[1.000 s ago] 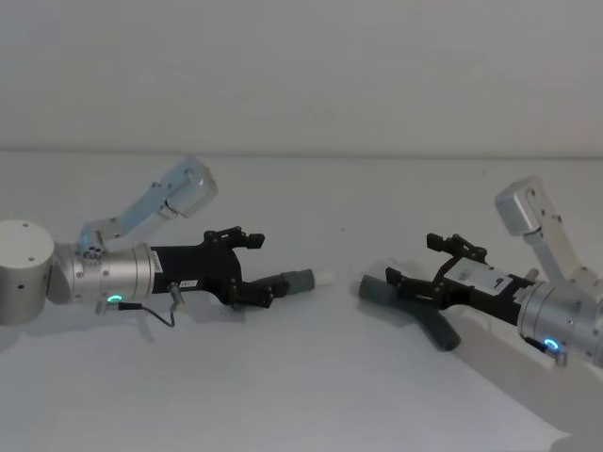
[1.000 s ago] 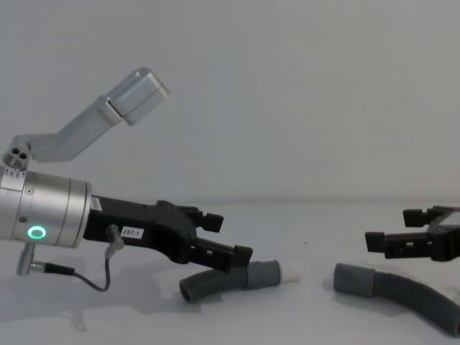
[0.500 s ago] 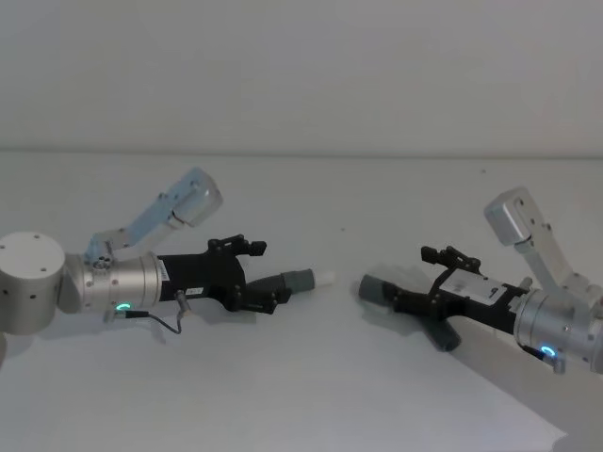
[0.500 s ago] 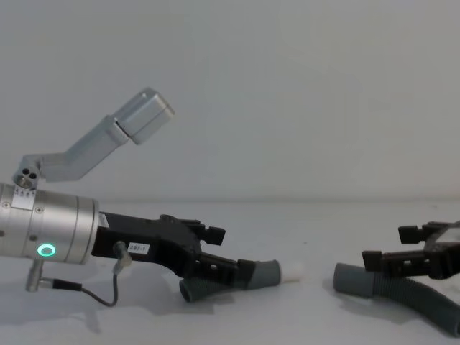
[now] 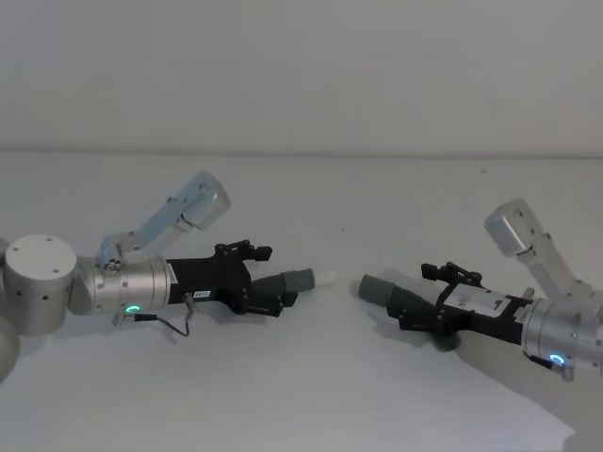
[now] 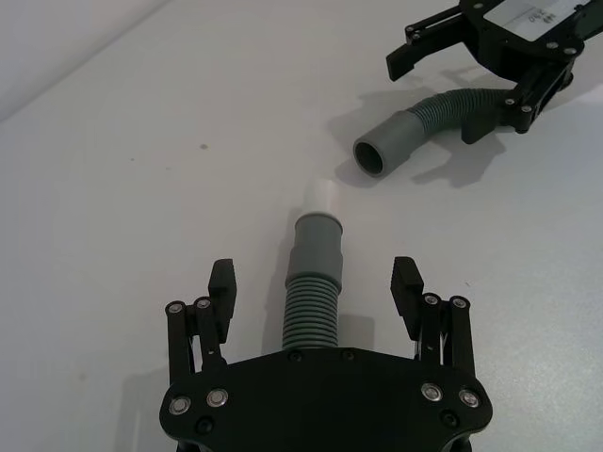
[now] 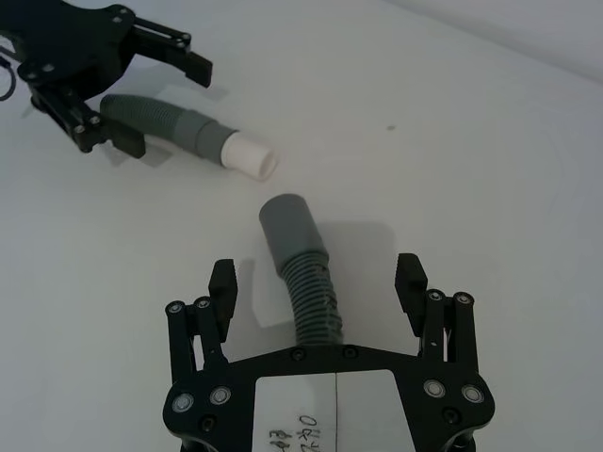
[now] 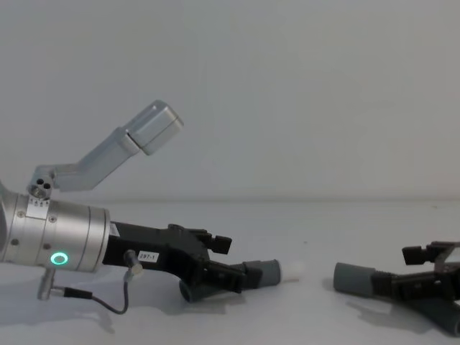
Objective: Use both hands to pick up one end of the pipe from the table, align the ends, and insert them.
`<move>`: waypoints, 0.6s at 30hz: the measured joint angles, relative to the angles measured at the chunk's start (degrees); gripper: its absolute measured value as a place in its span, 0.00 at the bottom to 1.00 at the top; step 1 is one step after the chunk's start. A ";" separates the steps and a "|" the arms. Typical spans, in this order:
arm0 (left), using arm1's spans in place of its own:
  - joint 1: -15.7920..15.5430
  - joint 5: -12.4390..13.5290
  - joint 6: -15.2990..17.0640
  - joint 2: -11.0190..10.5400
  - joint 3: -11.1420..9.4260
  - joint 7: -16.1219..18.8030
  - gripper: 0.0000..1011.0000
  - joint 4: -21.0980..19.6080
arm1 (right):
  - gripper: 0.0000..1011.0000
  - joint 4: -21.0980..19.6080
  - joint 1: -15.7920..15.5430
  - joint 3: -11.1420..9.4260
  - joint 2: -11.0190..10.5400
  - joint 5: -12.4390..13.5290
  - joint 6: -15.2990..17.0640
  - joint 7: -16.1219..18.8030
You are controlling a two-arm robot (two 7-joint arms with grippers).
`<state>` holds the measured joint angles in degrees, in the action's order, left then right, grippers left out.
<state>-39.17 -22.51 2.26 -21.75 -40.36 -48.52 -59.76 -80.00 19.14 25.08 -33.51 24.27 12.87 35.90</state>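
Observation:
The short pipe (image 6: 312,297) lies on the white table (image 5: 301,395), its grey cuff (image 5: 300,279) and white tip (image 8: 292,272) pointing right. My left gripper (image 6: 316,282) is open and low over the table, one finger on each side of its ribbed part. The longer pipe (image 7: 309,287) lies to the right, its plain cuff (image 5: 377,287) facing the white tip across a small gap. My right gripper (image 7: 317,278) is open and straddles that pipe just behind the cuff. In the chest view the left gripper (image 8: 233,262) and right gripper (image 8: 406,269) both sit at table height.
The table around the two pipes is bare white. A plain pale wall (image 5: 301,75) stands behind its far edge.
Both grippers have dropped toward the table over their pipes, so each now straddles its hose. The pipes have not moved, and the jaws stay apart.

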 joint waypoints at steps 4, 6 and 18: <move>-0.35 0.02 -0.03 0.48 -0.26 -0.10 0.99 0.79 | 0.99 0.45 0.30 0.40 -0.32 0.31 0.10 0.85; -0.43 0.06 -0.04 0.60 -0.33 -0.12 0.99 0.99 | 0.99 0.61 0.42 0.54 -0.45 0.43 0.15 1.11; -1.08 0.63 -0.01 1.35 -0.84 -0.32 0.99 1.99 | 0.99 1.37 1.10 1.37 -1.13 1.35 0.38 2.57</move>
<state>-40.25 -21.89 2.24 -20.40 -41.20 -48.83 -57.77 -78.64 20.24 26.45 -34.64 25.62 13.25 38.47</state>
